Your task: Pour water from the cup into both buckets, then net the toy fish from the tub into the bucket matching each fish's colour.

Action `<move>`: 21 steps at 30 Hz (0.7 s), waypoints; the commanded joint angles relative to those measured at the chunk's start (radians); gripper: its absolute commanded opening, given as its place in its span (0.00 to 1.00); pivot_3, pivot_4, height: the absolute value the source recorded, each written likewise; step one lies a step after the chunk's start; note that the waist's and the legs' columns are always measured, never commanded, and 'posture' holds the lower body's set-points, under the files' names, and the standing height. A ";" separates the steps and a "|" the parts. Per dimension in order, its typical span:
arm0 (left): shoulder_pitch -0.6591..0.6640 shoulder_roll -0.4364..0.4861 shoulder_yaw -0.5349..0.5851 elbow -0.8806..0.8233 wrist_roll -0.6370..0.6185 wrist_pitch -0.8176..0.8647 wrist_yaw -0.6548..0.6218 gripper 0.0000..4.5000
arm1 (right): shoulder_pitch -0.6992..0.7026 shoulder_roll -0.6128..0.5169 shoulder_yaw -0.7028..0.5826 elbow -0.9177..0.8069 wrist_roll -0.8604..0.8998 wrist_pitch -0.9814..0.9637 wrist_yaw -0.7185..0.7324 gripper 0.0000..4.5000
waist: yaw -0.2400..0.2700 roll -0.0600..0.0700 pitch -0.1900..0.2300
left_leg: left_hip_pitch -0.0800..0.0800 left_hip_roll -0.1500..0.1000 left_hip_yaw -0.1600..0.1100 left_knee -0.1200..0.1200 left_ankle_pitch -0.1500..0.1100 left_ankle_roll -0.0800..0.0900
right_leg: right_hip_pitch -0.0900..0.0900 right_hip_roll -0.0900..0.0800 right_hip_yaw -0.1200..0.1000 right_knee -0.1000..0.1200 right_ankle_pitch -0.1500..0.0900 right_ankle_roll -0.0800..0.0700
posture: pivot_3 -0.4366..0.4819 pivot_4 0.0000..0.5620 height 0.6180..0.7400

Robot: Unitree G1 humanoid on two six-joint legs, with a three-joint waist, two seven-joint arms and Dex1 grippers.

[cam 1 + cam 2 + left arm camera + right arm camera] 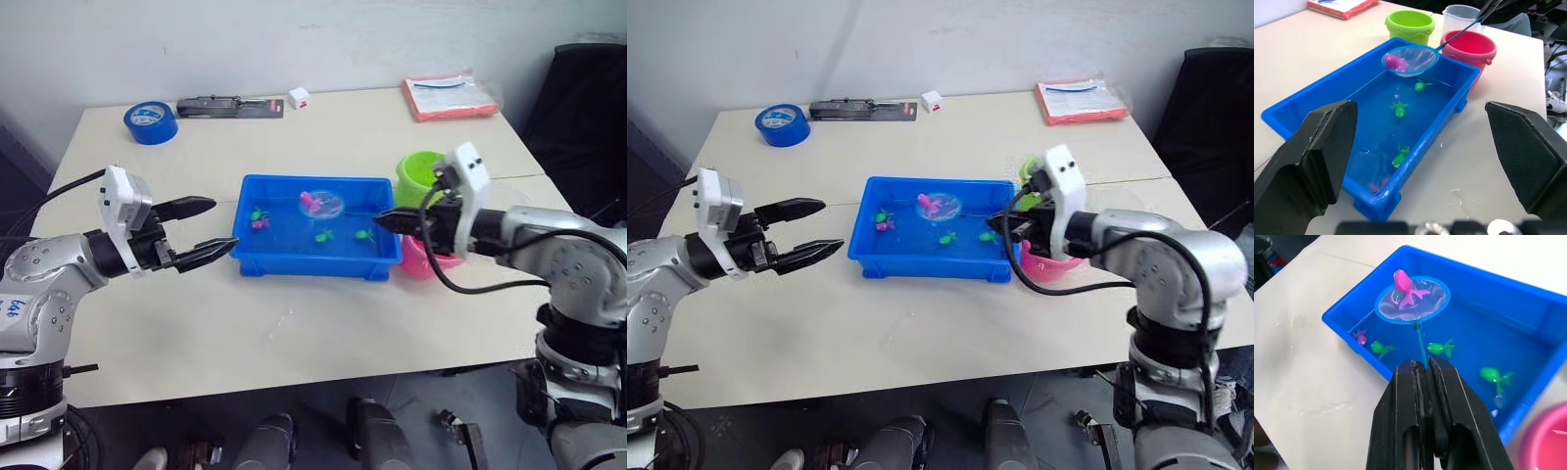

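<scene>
- Right gripper point(1422, 369) is clamped tight on the net's point(1412, 300) thin handle, stick running straight out from the fingers over the tub point(257, 262).
- A pink fish point(1405, 286) sits in the hoop, lifted clear of the water.
- Pink bucket point(1469, 48) waits just off the tub's end, roughly four o'clock from the hoop in the head view; the right arm is the nearer one.
- Green bucket point(1409, 24) stands behind it.
- Left gripper point(201, 231) hangs open, empty, at the tub's nine o'clock.
</scene>
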 commanded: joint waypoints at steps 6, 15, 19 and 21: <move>-0.043 -0.023 -0.064 -0.022 -0.043 -0.010 -0.059 1.00 | 0.119 -0.084 -0.266 -0.187 0.089 0.047 -0.018 0.18 | 0.009 0.000 0.000 | 0.000 0.000 0.000 0.001 0.000 0.000 | 0.001 0.000 0.000 0.000 0.000 0.000 | 0.48 0.27 1.00; -0.153 -0.065 -0.162 0.086 0.001 -0.062 -0.137 1.00 | 0.262 -0.230 -0.422 -0.225 0.082 0.016 -0.034 0.18 | 0.025 0.000 0.000 | 0.000 0.000 0.001 0.001 0.000 0.000 | 0.001 0.000 0.001 0.000 0.000 0.000 | 0.48 0.27 1.00; -0.206 -0.077 -0.196 0.169 0.029 -0.102 -0.179 1.00 | 0.450 -0.331 -0.475 -0.273 0.015 -0.078 -0.029 0.18 | 0.029 0.000 0.000 | 0.000 0.000 0.001 0.001 0.000 0.000 | 0.001 0.000 0.000 -0.001 0.000 0.000 | 0.48 0.27 1.00; -0.228 -0.082 -0.206 0.201 0.040 -0.115 -0.193 1.00 | 0.521 -0.361 -0.488 -0.299 -0.004 -0.112 -0.026 0.18 | 0.030 0.000 0.000 | 0.000 0.000 0.001 0.001 0.000 0.000 | 0.001 0.000 0.000 -0.001 0.000 0.000 | 0.48 0.27 1.00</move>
